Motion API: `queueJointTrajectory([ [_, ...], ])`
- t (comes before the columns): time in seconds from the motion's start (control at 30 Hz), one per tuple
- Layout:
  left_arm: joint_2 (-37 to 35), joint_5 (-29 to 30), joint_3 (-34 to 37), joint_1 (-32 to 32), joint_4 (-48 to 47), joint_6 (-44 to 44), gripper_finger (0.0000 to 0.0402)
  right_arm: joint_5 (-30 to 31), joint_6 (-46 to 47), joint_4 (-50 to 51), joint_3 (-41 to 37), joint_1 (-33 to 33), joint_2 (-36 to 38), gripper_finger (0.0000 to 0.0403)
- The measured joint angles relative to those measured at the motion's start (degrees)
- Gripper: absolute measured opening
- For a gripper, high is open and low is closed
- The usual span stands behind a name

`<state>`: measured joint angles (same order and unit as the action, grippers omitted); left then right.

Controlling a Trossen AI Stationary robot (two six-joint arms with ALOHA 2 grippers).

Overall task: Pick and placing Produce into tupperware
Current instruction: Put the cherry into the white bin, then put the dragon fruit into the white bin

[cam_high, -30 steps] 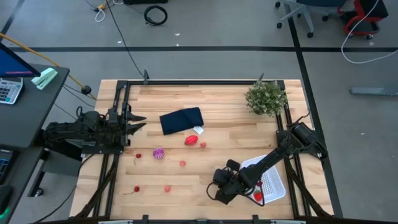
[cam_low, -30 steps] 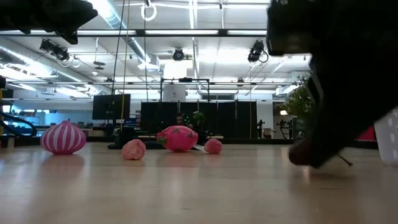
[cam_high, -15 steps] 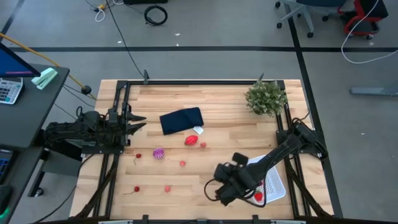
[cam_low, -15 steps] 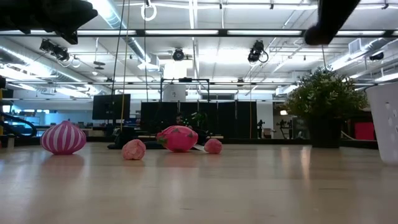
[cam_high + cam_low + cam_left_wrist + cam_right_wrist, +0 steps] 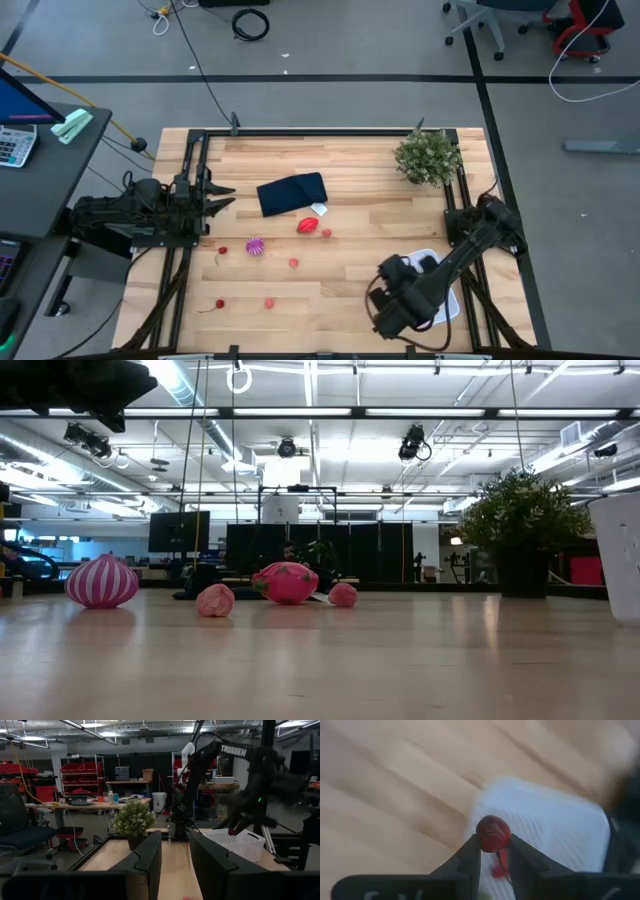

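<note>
Wooden table (image 5: 350,215), left gripper (image 5: 222,200) parked at the left edge with fingers slightly apart, white tupperware (image 5: 555,835) near the front right corner, right gripper (image 5: 493,847) above it pinching a small red fruit (image 5: 493,833)

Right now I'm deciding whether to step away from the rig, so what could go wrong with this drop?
The right gripper pinches a small red fruit only at its fingertips, so it may slip out early. It hangs near the tupperware's edge, so a release here could land on the table. A red piece already lies inside below; the new one could bounce off it.
</note>
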<state>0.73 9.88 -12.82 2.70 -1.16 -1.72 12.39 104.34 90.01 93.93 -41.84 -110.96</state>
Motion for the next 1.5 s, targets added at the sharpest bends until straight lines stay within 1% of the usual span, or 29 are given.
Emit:
queueJointTrajectory([
  [0.1,0.00,-0.01,0.00,-0.02,0.03,0.00,0.0107,-8.61,5.86,-0.04,-6.86,-1.12,0.64,0.0085],
  [0.17,0.00,0.01,0.00,0.00,0.20,0.00,0.0107,-11.12,8.16,-0.49,-10.40,-1.63,1.39,0.0085],
  [0.27,0.00,0.01,0.00,-0.02,0.74,-0.04,0.0107,-10.85,9.84,-6.69,-14.69,-1.86,3.96,0.0085],
  [0.37,0.00,0.01,0.00,0.00,0.73,-0.07,0.0107,-9.32,9.49,-14.87,-19.01,-1.78,7.00,0.0087],
  [0.43,0.00,0.01,0.00,-0.02,0.73,-0.07,0.0107,-9.34,9.44,-18.22,-21.72,-1.77,8.62,0.0092],
  [0.63,0.00,-0.01,0.00,-0.01,0.66,-0.07,0.0107,-9.54,9.77,-25.75,-27.84,-1.36,10.79,0.0131],
  [0.73,0.00,0.01,0.00,-0.01,0.66,-0.11,0.0107,-9.58,8.95,-27.91,-29.40,-0.64,10.98,0.0156],
  [0.87,-0.01,0.00,0.00,-0.01,0.64,-0.11,0.0107,-11.58,7.86,-26.24,-29.63,0.40,11.20,0.0180],
  [0.97,0.00,0.01,0.00,-0.02,0.64,-0.11,0.0107,-14.39,7.72,-25.31,-28.44,1.27,13.37,0.0187],
  [1.1,-0.01,0.01,0.00,0.00,0.83,-0.13,0.0107,-13.81,9.15,-25.28,-25.85,1.57,18.45,0.0187],
  [1.2,-0.01,0.01,0.00,-0.01,0.85,-0.13,0.0107,-9.85,9.25,-25.33,-23.10,1.53,22.86,0.0179],
  [1.27,0.00,-0.01,0.00,0.00,0.88,-0.12,0.0107,-4.51,6.79,-25.36,-21.47,1.45,25.40,0.0173],
  [1.3,0.00,0.01,0.00,-0.02,0.89,-0.11,0.0107,-0.71,4.48,-25.35,-20.78,1.34,26.38,0.0170],
  [1.33,0.00,0.01,0.00,-0.02,0.90,-0.11,0.0107,4.32,1.90,-25.39,-20.12,1.29,27.29,0.0167],
  [1.43,0.00,0.00,0.00,-0.02,0.93,-0.02,0.0107,21.95,-6.34,-27.97,-20.14,1.33,28.78,0.0160],
  [1.47,0.00,0.01,0.00,0.00,0.90,0.01,0.0107,26.08,-9.26,-29.58,-20.48,1.71,28.77,0.0159],
  [1.5,0.00,0.00,0.00,-0.02,0.90,0.22,0.0107,28.64,-12.67,-31.18,-20.67,2.33,28.47,0.0158],
])
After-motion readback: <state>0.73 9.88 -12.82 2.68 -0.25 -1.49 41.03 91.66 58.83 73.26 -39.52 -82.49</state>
